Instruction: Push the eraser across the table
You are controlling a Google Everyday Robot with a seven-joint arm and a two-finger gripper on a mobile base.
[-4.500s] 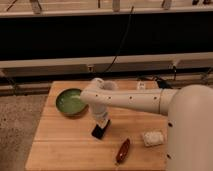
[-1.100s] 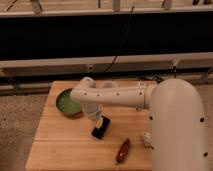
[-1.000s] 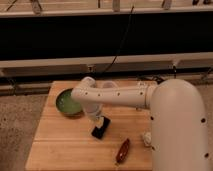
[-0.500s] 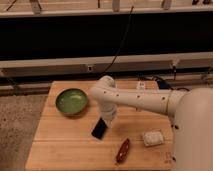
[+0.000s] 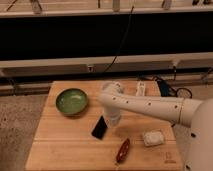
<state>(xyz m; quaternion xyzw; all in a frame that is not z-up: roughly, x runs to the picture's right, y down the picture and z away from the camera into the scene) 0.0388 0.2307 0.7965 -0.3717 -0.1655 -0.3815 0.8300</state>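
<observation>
The eraser (image 5: 99,128) is a small flat black block lying on the light wooden table (image 5: 65,146), near the middle and a little below the green bowl's right side. My gripper (image 5: 113,121) hangs down from the white arm and sits right beside the eraser's right edge, close to or touching it. The arm reaches in from the right of the view.
A green bowl (image 5: 71,101) stands at the table's back left. A dark red elongated object (image 5: 123,150) lies near the front edge. A whitish square pad (image 5: 152,137) lies at the front right. A small white object (image 5: 140,89) and cables (image 5: 169,89) are at the back right.
The arm's elbow has swung right, away from the bowl, which now shows fully. The gripper stays beside the eraser, which has hardly shifted.
</observation>
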